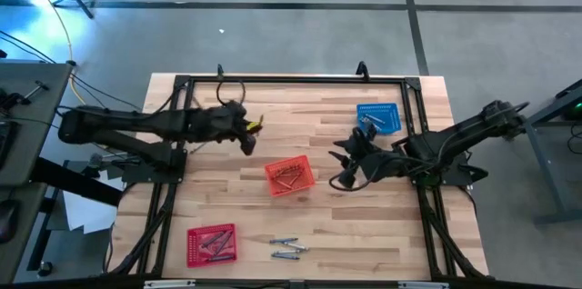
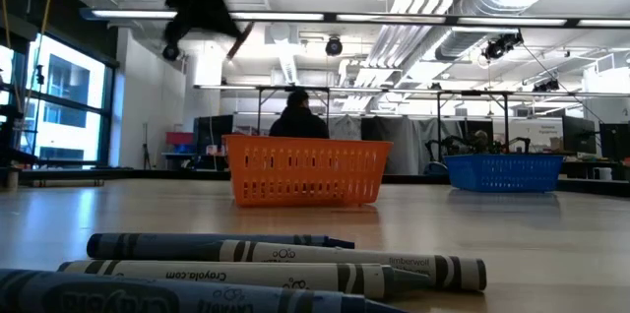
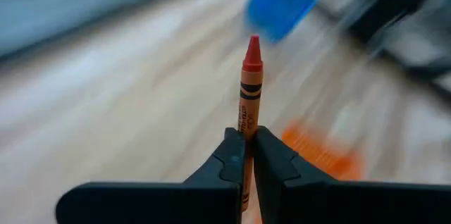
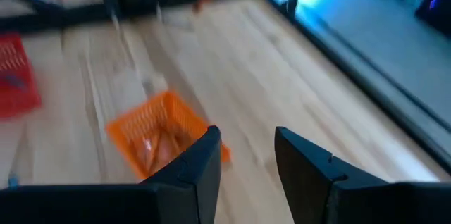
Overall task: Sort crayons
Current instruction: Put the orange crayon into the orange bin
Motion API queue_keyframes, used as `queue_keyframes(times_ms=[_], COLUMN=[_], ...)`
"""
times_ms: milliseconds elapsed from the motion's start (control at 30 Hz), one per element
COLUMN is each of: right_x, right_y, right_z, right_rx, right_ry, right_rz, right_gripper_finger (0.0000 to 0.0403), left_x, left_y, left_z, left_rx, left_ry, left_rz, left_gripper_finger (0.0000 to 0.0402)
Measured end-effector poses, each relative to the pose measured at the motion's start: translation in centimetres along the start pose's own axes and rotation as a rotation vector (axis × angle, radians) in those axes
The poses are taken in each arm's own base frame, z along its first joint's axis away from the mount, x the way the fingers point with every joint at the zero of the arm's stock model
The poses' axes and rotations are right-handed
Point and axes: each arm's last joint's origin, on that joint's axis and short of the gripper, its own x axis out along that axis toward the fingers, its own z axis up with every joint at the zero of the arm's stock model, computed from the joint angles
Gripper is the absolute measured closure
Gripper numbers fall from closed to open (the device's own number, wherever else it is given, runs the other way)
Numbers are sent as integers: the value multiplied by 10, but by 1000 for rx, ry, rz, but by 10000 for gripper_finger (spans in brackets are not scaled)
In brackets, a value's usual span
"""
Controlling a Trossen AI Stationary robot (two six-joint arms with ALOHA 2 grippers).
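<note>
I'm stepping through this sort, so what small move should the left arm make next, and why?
Probably carry it toward the orange basket and stop above it. The left gripper is shut on an orange crayon and sits up-table of that basket, which already holds crayons. The right gripper is open and empty.

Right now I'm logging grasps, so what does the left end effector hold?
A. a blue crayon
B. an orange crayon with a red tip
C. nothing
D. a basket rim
B: in the left wrist view the left end effector is shut on an upright orange crayon.
</note>
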Motion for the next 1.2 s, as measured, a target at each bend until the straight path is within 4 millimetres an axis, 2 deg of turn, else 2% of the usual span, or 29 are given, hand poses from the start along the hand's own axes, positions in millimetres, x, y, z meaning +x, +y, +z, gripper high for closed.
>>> queue_keyframes(times_ms=[133, 267, 400, 567, 733, 967, 1200], right_x=[12, 22, 29, 32, 36, 34, 13], right_y=[16, 32, 45, 62, 72, 66, 38], right_z=[6, 4, 0, -2, -5, -10, -21], right_rx=[-68, -139, -160, -156, -158, -188, -60], right_ry=[-80, -108, -129, -181, -195, -158, -28], right_rz=[31, 50, 66, 108, 126, 56, -61], right_gripper_finger=[274, 274, 274, 274, 274, 274, 274], left_x=[-11, -13, -7, 1, -1, -2, 37], left_y=[-35, -60, -76, -97, -118, -132, -128], left_z=[9, 2, -17, -47, -77, -93, -106], left_rx=[104, 200, 253, 236, 233, 208, 162], left_ry=[-241, -331, -320, -292, -287, -295, -143], left_rz=[-151, -187, -125, -93, -105, -155, -186], left_gripper_finger=[399, 399, 399, 399, 399, 399, 399])
